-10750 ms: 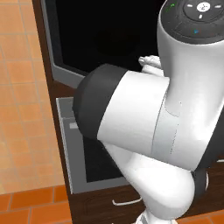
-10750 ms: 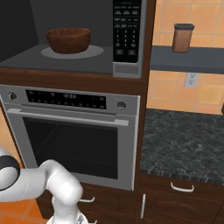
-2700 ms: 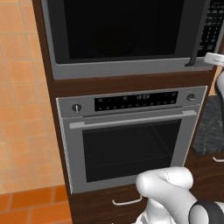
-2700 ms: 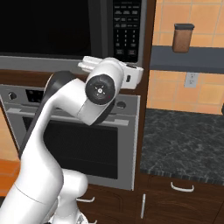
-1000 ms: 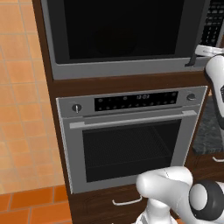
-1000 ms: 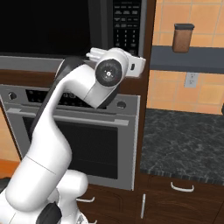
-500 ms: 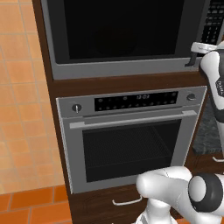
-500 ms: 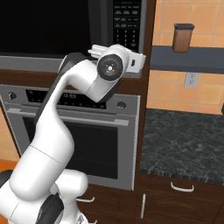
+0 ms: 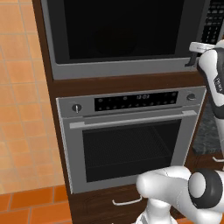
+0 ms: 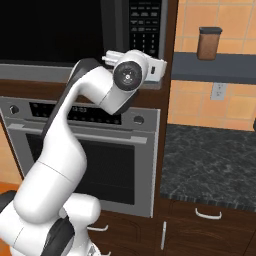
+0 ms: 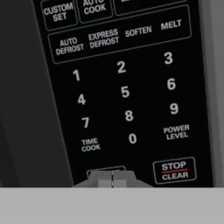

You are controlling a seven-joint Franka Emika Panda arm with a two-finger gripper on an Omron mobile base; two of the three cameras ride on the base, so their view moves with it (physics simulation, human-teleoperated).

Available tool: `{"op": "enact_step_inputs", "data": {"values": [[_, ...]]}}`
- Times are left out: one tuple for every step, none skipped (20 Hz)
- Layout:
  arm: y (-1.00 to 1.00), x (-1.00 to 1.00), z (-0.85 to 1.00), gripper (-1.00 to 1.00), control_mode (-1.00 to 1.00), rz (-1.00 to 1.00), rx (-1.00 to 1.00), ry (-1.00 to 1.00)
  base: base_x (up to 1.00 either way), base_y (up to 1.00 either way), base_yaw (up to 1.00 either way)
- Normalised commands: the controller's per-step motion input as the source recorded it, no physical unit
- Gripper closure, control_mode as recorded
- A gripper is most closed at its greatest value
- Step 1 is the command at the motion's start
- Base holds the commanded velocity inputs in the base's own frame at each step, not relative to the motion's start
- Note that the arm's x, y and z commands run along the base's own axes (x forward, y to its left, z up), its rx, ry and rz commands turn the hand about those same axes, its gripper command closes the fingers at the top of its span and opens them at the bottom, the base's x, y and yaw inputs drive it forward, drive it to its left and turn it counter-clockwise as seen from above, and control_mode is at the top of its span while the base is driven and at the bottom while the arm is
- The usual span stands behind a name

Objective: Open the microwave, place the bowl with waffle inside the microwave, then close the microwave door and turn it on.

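Left base view: I see the microwave door [image 9: 118, 35] shut flush in its grey frame, dark glass, nothing readable behind it. The steel oven [image 9: 131, 140] sits directly below. My arm reaches up at the far right edge, its hand against the microwave's lower right corner.

Bowl: I cannot see it through the dark glass; with the door shut I judge it is inside, but that is a judgement.

Right base view: the arm [image 10: 95, 100] arches up from the lower left, and the wrist sits right in front of the lower end of the keypad [image 10: 146, 25] on the microwave [image 10: 75, 30]. To the right, a brown jar [image 10: 209, 43] stands on a shelf above the dark stone counter [image 10: 210, 165], well apart from my work.

Hand view: the gripper [image 11: 112, 178] is clenched, tips together, holding nothing. They sit over a button at the bottom of the pad, left of STOP CLEAR [image 11: 174, 170] and below the 0 key [image 11: 132, 138]. Its label is hidden by the tips; I take it for start.

Step in hand: switching the microwave on, the last part of the task.

How I would do it well: push straight in along the fingers, keep the tips clenched so they act as one point, avoid drifting right toward STOP CLEAR, press lightly.
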Motion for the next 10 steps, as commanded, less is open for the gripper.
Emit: {"op": "enact_step_inputs", "data": {"values": [[0.0, 0.32, -0.09, 1.0, -1.0, 0.0, 0.0, 0.0, 0.0, 0.0, 0.0], [0.0, 0.3, -0.11, 1.0, -1.0, 0.0, 0.0, 0.0, 0.0, 0.0, 0.0], [0.0, 0.26, -0.11, 1.0, -1.0, 0.0, 0.0, 0.0, 0.0, 0.0, 0.0], [0.0, 0.19, -0.17, 1.0, -1.0, 0.0, 0.0, 0.0, 0.0, 0.0, 0.0], [0.0, 0.11, -0.15, 1.0, -1.0, 0.0, 0.0, 0.0, 0.0, 0.0, 0.0], [0.0, 0.01, -0.08, 1.0, -1.0, 0.0, 0.0, 0.0, 0.0, 0.0, 0.0], [0.0, 0.0, 0.0, 1.0, -1.0, 0.0, 0.0, 0.0, 0.0, 0.0, 0.0], [0.0, 0.0, 0.0, 1.0, -1.0, 0.0, 0.0, 0.0, 0.0, 0.0, 0.0], [0.0, 0.0, 0.0, 1.0, -1.0, 0.0, 0.0, 0.01, 0.0, 0.0, 0.0], [0.0, 0.0, 0.0, 1.0, -1.0, 0.0, 0.0, 0.0, 0.0, 0.0, 0.0]]}}
